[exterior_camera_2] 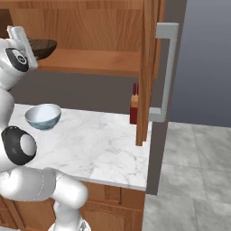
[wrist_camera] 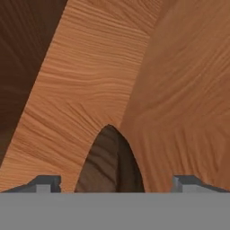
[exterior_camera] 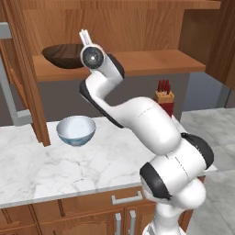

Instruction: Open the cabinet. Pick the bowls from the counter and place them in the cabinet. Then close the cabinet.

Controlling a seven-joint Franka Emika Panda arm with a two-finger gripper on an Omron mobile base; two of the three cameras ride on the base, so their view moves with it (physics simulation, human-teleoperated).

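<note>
Wooden bowl (exterior_camera: 64, 55) sits on the cabinet (exterior_camera: 137, 62) shelf, just under the gripper (wrist_camera: 115, 182), whose jaws stand wide and empty. White bowl (exterior_camera: 76, 130) lies on the counter (exterior_camera: 59, 165), well below, out in front of the shelf.

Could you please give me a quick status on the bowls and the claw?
Claw open, empty. Brown bowl on cabinet shelf. White bowl on counter. Doors open, path clear.

Lighting: even, bright, rendered | Shadows: soft under the cabinet (exterior_camera: 124, 62) shelf | Glare: faint sheen on arm | Focus: slightly soft throughout | Edge distortion: not evident
</note>
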